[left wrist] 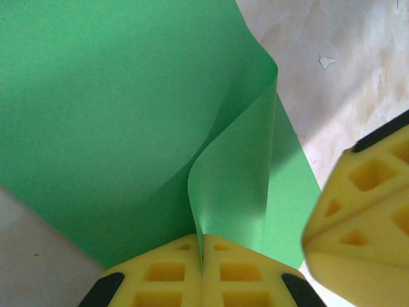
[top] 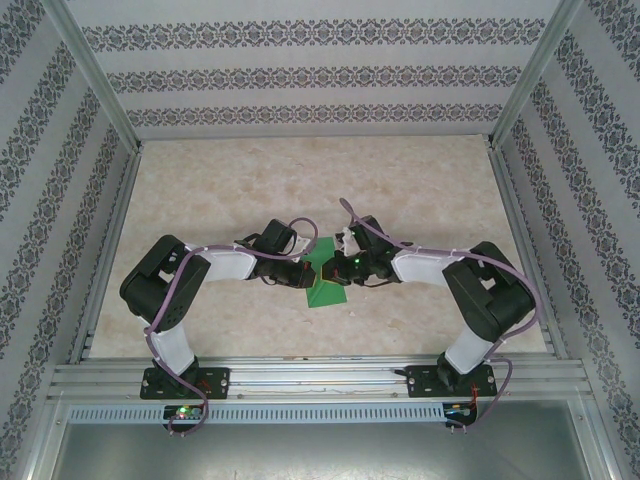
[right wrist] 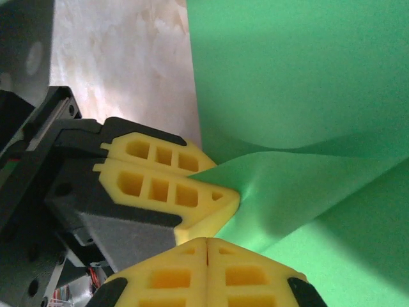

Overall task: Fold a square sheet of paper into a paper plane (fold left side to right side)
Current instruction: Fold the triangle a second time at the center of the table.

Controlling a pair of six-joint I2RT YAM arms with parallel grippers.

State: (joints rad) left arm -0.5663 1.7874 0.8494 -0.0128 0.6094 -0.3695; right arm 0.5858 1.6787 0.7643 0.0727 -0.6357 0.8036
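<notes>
Because the fold has to carry the left side over to the right, the left tool is clenched on an edge of the sheet. The paper rises from its closed fingers in a soft curl rather than a crease. Judged from the left wrist view, that loose bow suits this stage: a raised edge can be steered onto its partner before anything is pressed flat. The rest of the sheet lies on the desk, near its middle, between the two arms and ahead of their bases. The right tool is also clenched, its tip close against the left one at the paper's border. Whether it nips the paper or merely presses beside it cannot be told. Its likely purpose is to steady the sheet so it does not slide while the other edge travels. No crease shows, but the first fold looks well under way. Thin paper held at one spot may buckle or skew, so the edges should meet squarely before flattening.
</notes>
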